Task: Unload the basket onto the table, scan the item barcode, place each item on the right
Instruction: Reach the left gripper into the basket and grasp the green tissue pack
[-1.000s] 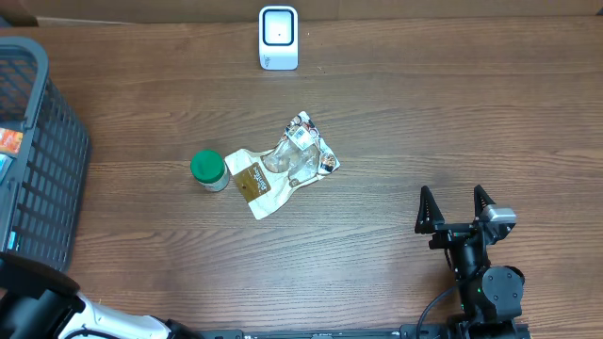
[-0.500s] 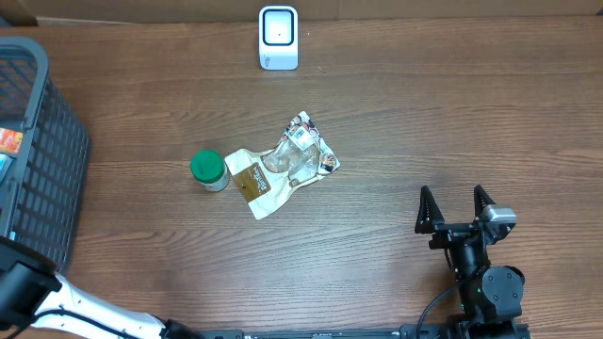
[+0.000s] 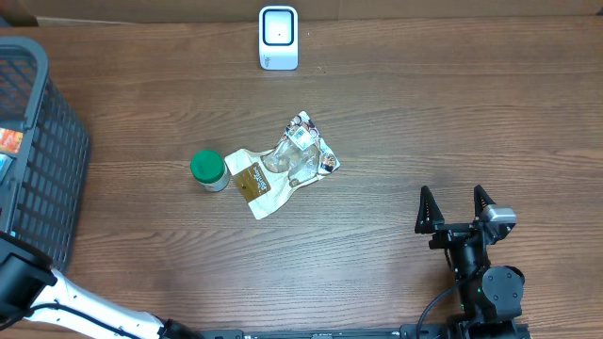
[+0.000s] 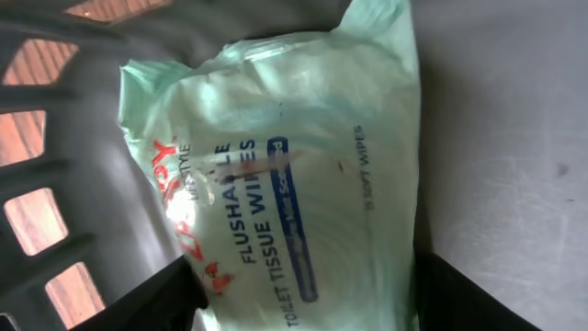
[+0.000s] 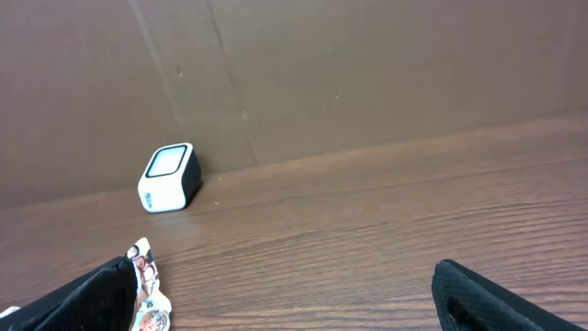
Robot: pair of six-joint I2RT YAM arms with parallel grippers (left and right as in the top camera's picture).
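The left gripper [image 4: 308, 292] hangs inside the dark grey plastic mesh basket [image 4: 55, 175]. Its black fingers [image 4: 156, 299] are apart, and the pale green soft pack of flushable wipes [image 4: 303, 165] lies between them. Whether they press on its edges cannot be told. The right gripper [image 3: 451, 195] stands wide open above the brown wooden table [image 3: 396, 122], with the white boxy barcode scanner [image 5: 170, 177] well ahead of its fingers, toward their left.

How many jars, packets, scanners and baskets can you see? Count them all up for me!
Jars: 1 (green-lidded jar)
Packets: 2 (crumpled snack bag on the table, pack of wipes in the basket)
Scanners: 1 (white scanner)
Baskets: 1 (grey basket)
Total: 5
An orange scrap in the basket is too hidden to count.
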